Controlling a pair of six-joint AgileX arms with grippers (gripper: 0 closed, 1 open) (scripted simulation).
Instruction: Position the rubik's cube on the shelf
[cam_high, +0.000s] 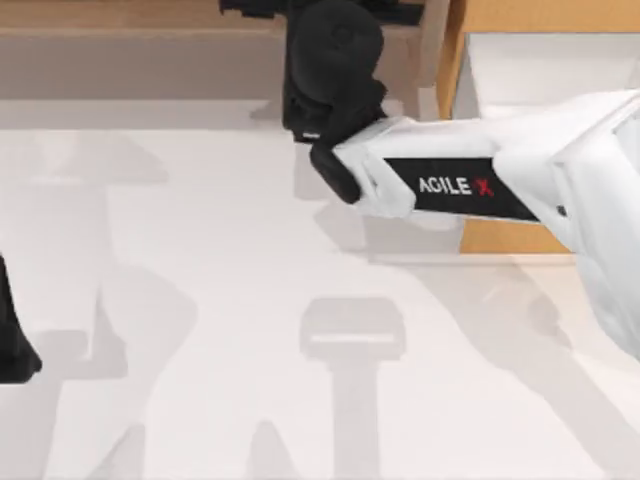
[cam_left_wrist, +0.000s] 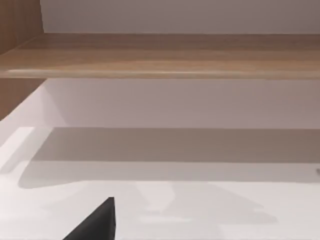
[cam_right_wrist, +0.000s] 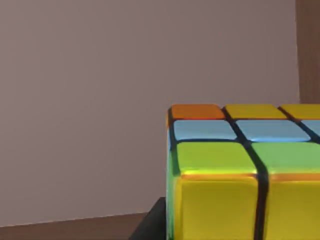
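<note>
Rubik's cube (cam_right_wrist: 240, 175) close against right wrist camera, apparently held in right gripper (cam_high: 330, 60), though finger contact can't be confirmed. Cube over shelf (cam_high: 130, 55) by back wall, near upright panel (cam_high: 432, 50). Risk: release from height lets cube tumble off front edge; panel collision. Right arm stretched leftward across table; left gripper (cam_high: 15, 345) parked at left edge.
</note>
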